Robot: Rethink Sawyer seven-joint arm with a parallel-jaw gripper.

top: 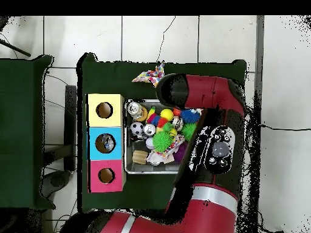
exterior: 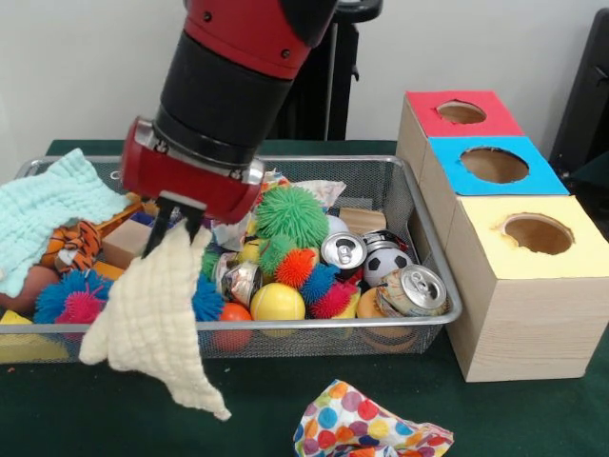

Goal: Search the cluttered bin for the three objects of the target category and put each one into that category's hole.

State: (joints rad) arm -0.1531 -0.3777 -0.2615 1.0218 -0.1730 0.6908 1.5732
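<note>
Silver wire-mesh metal bin (exterior: 433,238); cream waffle-textured cloth (exterior: 152,319), matt; shiny aluminium cans (exterior: 415,290); pale unfinished wooden boxes (exterior: 519,319); glossy yellow ball (exterior: 277,302).

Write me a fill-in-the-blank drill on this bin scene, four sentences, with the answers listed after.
1. The gripper is shut on a pale ____ cloth hanging in front of the wire bin.
2. The box nearest the front camera has a ____ top.
3. The polka-dot cloth lies ____ the bin, on the green table.
4. The middle box has a ____ top.

Answers: yellow; yellow; outside; blue
</note>
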